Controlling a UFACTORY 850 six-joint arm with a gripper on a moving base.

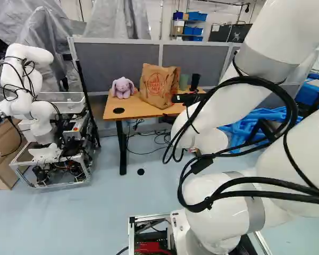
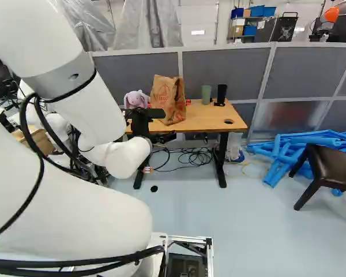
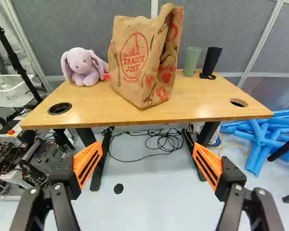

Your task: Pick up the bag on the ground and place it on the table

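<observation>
The bag [image 3: 143, 62] is standing on the counter [image 3: 202, 106].
I am holding the pincer [image 3: 147, 151] wide, apart from the bag, presumably because the counter is bearing its weight; placement is looking complete.

Partition [image 2: 225, 72]: grey, pale-framed
Floor [image 2: 259, 231]: pale blue, smooth
Chair [image 2: 334, 167]: dark, near blue tubes [image 2: 328, 134]
Sheeting [image 2: 150, 23]: silvery, hanging behind the partition
</observation>
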